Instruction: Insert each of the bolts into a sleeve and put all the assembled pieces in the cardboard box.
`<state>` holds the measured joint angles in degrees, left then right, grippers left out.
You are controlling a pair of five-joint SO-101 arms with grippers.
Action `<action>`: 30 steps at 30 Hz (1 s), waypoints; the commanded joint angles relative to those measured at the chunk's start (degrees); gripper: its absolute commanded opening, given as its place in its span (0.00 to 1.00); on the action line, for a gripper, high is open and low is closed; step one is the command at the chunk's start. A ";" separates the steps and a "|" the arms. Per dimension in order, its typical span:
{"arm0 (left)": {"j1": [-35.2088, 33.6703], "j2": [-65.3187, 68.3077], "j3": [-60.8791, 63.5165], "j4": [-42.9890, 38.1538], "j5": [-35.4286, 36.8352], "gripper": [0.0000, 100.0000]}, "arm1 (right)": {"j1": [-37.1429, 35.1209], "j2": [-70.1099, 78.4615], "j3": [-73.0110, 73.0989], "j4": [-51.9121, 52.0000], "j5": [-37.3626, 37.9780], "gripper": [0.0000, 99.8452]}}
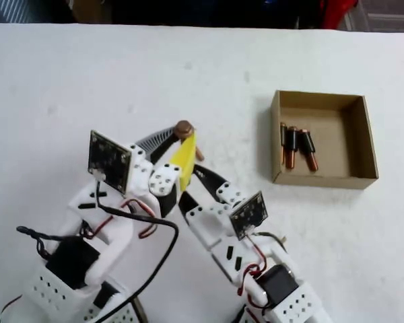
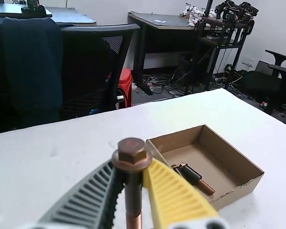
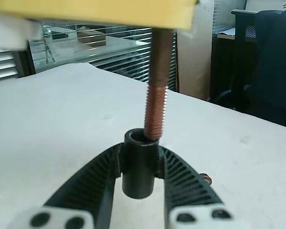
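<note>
The left gripper was found closed on a copper-coloured bolt. The smooth shank was clamped between one grey ribbed finger and one yellow ribbed finger, and the flanged hexagonal head stood clear above the fingertips. The right gripper was found closed on a black cylindrical sleeve, which was held upright between two black ribbed fingers. The bolt's threaded tip was seen at the sleeve's open mouth, just inside the rim; the depth could not be told. In the high view both grippers were positioned over the white matt table, left of the cardboard box. The box was noted as square, open-topped and low-walled. Three assembled pieces, black sleeves on copper shanks, were laid side by side on its floor near one wall.
</note>
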<state>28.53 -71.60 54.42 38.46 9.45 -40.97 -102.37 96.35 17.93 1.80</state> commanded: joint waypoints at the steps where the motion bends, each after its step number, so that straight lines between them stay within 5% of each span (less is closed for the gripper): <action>1: 1.27 -1.19 -0.79 0.97 0.18 0.02 | 0.13 -0.75 0.53 -0.48 0.53 0.02; 30: -1.27 -4.35 4.13 2.20 -0.18 0.02 | 0.13 -0.75 0.53 -0.22 0.53 0.02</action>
<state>27.47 -74.95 58.55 40.31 9.71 -40.97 -102.46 96.35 17.93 1.80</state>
